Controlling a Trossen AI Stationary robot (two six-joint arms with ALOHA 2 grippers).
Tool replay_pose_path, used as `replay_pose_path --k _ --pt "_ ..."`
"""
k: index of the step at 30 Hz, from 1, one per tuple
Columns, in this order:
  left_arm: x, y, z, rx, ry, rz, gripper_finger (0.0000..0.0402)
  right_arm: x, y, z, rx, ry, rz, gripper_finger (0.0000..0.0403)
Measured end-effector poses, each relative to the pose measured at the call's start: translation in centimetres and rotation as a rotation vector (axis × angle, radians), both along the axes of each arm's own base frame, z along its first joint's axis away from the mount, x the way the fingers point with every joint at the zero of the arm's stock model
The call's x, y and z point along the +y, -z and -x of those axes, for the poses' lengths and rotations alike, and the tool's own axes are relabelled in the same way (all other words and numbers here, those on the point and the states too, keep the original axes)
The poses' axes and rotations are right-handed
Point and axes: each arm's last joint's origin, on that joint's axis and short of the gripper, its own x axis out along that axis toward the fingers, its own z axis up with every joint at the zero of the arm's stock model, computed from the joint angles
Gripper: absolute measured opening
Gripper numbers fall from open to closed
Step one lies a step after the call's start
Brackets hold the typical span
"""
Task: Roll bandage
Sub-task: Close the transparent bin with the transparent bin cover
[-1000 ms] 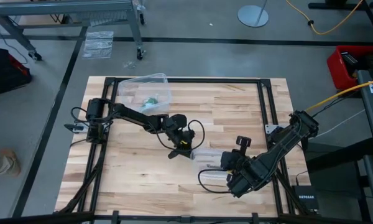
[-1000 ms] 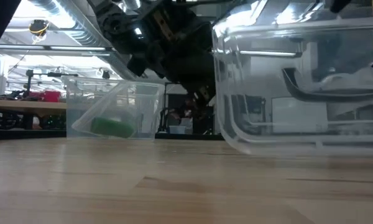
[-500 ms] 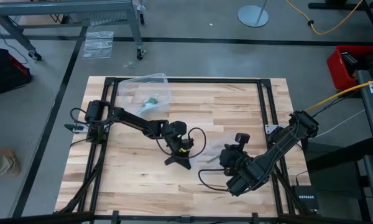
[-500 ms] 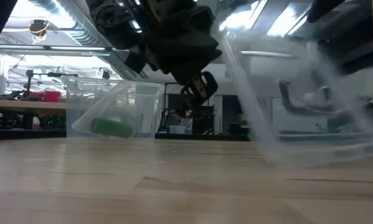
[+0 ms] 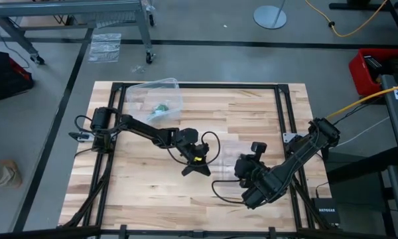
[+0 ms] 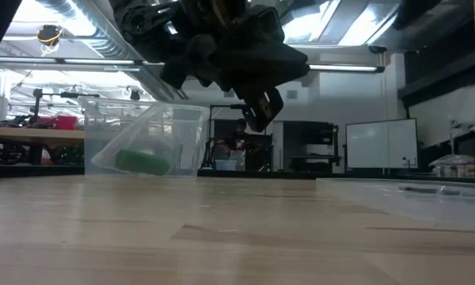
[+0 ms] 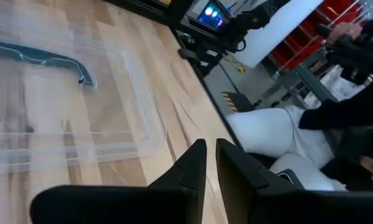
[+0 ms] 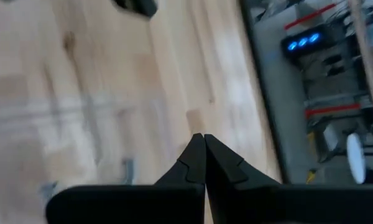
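Note:
The bandage (image 5: 160,107) is a small green roll. It lies inside a clear plastic container (image 5: 164,93) that stands tilted at the table's far left (image 6: 142,161). My left gripper (image 5: 199,167) hovers above the middle of the table, well clear of the roll. Its fingers (image 7: 210,155) are nearly together with nothing between them. My right gripper (image 5: 244,166) hangs above the table to its right, shut and empty (image 8: 202,144). A flat clear plastic lid (image 7: 68,124) with a dark seal strip (image 7: 43,59) lies between the two grippers.
The clear lid (image 6: 427,194) lies flat on the wood, right of centre. Black frame rails (image 5: 282,113) run along the table's edges. A seated person (image 7: 267,130) shows beyond the table in the left wrist view. Bare wood lies along the table's near side.
The clear lid, which stood on edge near the middle of the table, has tipped over and now lies flat. My left gripper has shifted a little toward the table's near edge and rolled slightly.

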Motion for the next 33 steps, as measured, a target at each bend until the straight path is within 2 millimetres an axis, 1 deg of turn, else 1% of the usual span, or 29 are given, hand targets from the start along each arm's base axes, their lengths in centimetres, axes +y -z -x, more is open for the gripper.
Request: replay_pose_path --k 6,8,11,14,20,22,23,25,28,31,33 --pt "0.0 0.0 0.0 -0.022 0.011 -0.031 0.0031 0.3 0.4 0.3 0.103 0.071 -0.163 0.0008" --pt "0.0 0.1 0.0 -0.036 0.014 -0.048 0.0031 0.3 0.9 0.5 0.108 0.124 -0.198 0.0014" --pt "-0.1 0.1 -0.1 -0.034 -0.037 -0.072 0.0031 0.2 1.8 0.9 0.138 0.195 -0.229 0.0028" --pt "-0.1 0.1 -0.2 -0.035 -0.104 -0.103 0.0031 0.0 3.0 1.5 0.230 0.237 -0.257 0.0051" --pt "0.0 0.1 -0.3 -0.075 -0.137 -0.173 0.0031 -0.6 5.7 3.0 0.469 0.293 -0.306 0.0113" --pt "0.3 0.1 -0.3 -0.084 -0.146 -0.187 0.0031 -0.8 6.4 3.8 0.535 0.290 -0.309 0.0124" --pt "0.6 0.1 -0.3 -0.082 -0.154 -0.185 0.0031 -1.0 6.6 4.3 0.540 0.285 -0.302 0.0127" --pt "1.3 0.1 -0.4 -0.051 -0.186 -0.146 0.0031 -1.4 6.3 5.6 0.499 0.284 -0.274 0.0130" --pt "2.7 -0.2 -0.2 0.007 -0.243 -0.095 0.0031 -2.3 5.3 8.2 0.371 0.302 -0.277 0.0128" --pt "4.2 -1.1 0.5 0.064 -0.276 -0.107 0.0027 -3.5 4.1 11.2 0.209 0.356 -0.336 0.0126" --pt "4.9 -1.8 1.2 0.089 -0.273 -0.152 0.0020 -4.2 3.8 13.0 0.096 0.378 -0.413 0.0124"
